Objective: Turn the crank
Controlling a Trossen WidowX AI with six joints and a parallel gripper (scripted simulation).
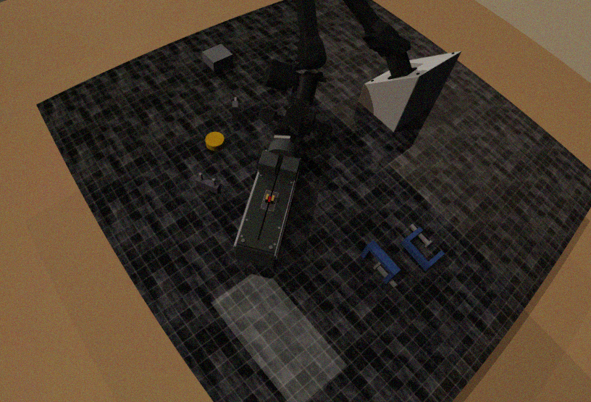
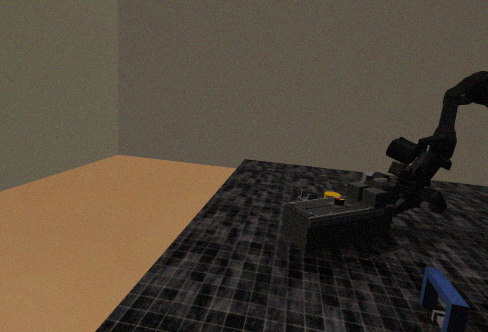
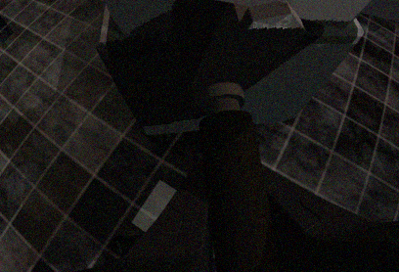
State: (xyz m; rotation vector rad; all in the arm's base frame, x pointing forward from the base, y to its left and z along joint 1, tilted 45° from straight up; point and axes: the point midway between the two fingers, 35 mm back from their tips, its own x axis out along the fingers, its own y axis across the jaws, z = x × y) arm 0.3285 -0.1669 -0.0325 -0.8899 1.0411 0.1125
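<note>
The machine is a dark grey-green box (image 1: 253, 225) (image 2: 335, 225) with a slot along its top. The slide's red pointer (image 1: 269, 199) (image 2: 337, 198) sits between the two small brass zero marks (image 1: 273, 198). It looks about level with them in the top view, but it is too small to tell if it is exact. My gripper (image 1: 292, 132) is at the machine's far end, at the crank, shut on the crank handle. In the wrist view the handle (image 3: 235, 168) is a dark upright cylinder with a brownish ring. The fingertips are dark and hard to make out.
A yellow disc (image 1: 214, 140) (image 2: 332, 194) and a small grey bracket (image 1: 208, 181) lie left of the machine. A grey block (image 1: 217, 56) is farther back. Two blue brackets (image 1: 383, 259) (image 1: 422, 252) lie front right. A white wedge (image 1: 393, 97) stands by the arm. A pale translucent sheet (image 1: 281, 335) is in front.
</note>
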